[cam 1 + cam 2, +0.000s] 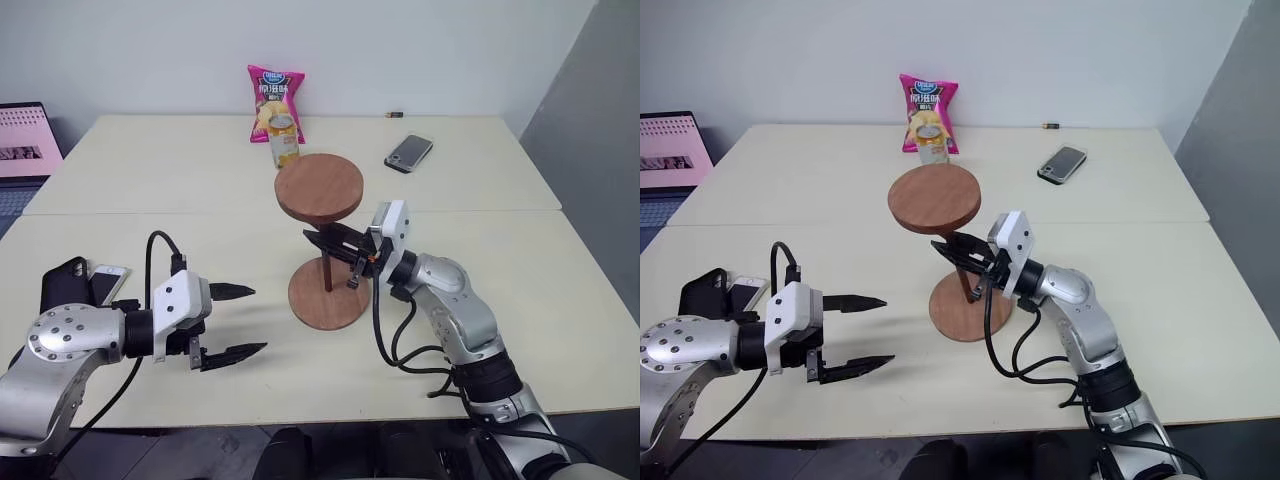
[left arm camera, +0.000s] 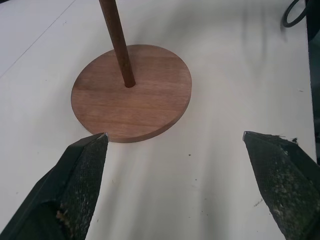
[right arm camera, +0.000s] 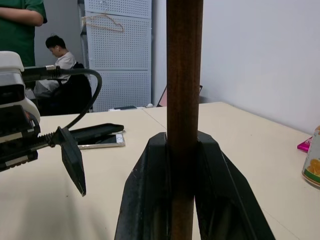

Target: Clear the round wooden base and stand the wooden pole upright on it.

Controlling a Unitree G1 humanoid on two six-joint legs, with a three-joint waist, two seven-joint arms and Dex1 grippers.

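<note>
Wooden pole [image 1: 327, 272] upright in centre hole of round wooden base [image 1: 327, 297], near middle of pale table [image 1: 560, 270]; clamped by right gripper [image 1: 330, 246]. Left gripper [image 1: 236, 322] spread wide beside base, holding nothing. Chip bag [image 1: 275, 100], can [image 1: 284, 140], phone [image 1: 409, 152] behind. White wall [image 1: 400, 50]; pegboard [image 3: 117, 50] and seated person [image 3: 60, 55] behind.

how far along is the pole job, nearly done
Nearly. Done: the round wooden base is clear and the wooden pole stands upright in its centre hole, disc end up. In hand: the right gripper is shut on the pole. Left: let go; the left gripper waits open beside it.
</note>
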